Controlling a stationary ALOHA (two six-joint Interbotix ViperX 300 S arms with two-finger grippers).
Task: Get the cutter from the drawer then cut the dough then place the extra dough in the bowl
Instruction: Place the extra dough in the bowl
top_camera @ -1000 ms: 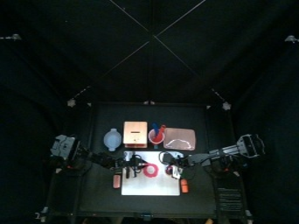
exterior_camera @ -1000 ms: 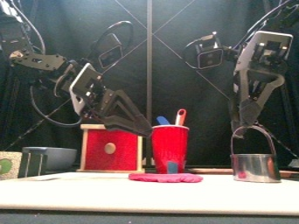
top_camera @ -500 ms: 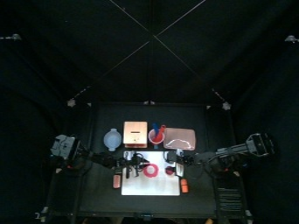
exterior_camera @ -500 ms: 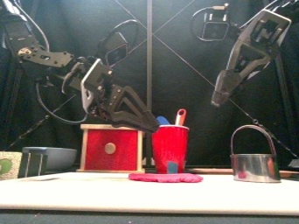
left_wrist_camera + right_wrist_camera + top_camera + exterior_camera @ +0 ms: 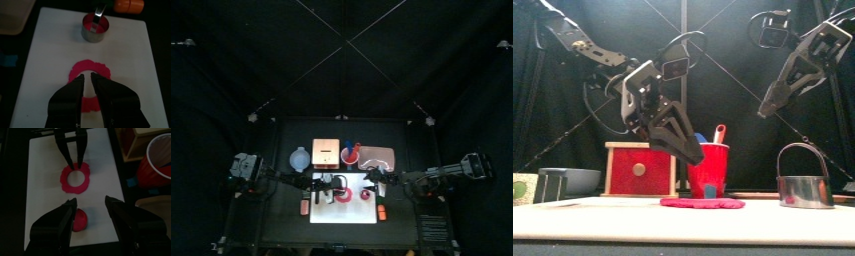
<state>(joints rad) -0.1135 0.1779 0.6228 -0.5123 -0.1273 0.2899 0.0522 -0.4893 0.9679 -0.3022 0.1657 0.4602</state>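
Finding cutter standing on white cutting board beside the cut dough ring. Noting left gripper hovering over ring, narrowly parted, empty; right gripper raised, agape. Awaiting transfer into blue-grey bowl.

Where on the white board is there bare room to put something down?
The white board is bare between the cutter and the dough ring, and along both long edges. The ring itself is crowded: the left gripper hangs over it.
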